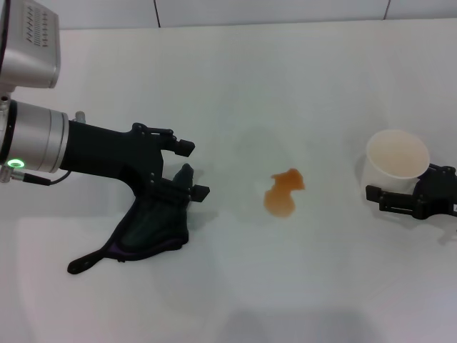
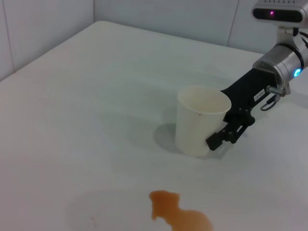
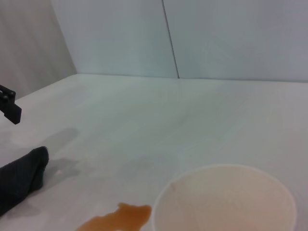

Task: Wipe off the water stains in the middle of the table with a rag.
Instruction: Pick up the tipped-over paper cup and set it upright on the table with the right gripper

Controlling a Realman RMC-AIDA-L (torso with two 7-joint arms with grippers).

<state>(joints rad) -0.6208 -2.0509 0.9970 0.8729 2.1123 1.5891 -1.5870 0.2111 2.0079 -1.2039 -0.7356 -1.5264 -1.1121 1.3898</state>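
One white table (image 1: 235, 78) fills almost the whole head view. Its surface is smooth, plain and matte, with faint grey shading around the middle. Pale wall panels with a dark vertical seam stand behind its far edge in the right wrist view.

The left arm reaches in from the left side of the head view, with a silver barrel and a black forearm. The left gripper (image 1: 188, 170) stands with its jaws spread. One finger points toward the table's middle and is clear of the cloth. The other finger hovers above the top of the rag. No grasp on the cloth is visible.

The rag (image 1: 146, 232) lies on the table at the left, below the left gripper. It is very dark, bunched, with a purplish edge and a narrow tail toward the near left. It is well apart from the stains.

The cup (image 1: 397, 163) is white paper and stands upright at the right of the table. The right gripper (image 1: 394, 199) is at the cup's near side. In the left wrist view its black fingers (image 2: 222, 137) touch the cup wall. Whether they clamp the cup cannot be told.

The stains (image 1: 283, 192) form one orange-brown, glossy blotch of irregular shape. It lies in the middle of the table, between rag and cup.
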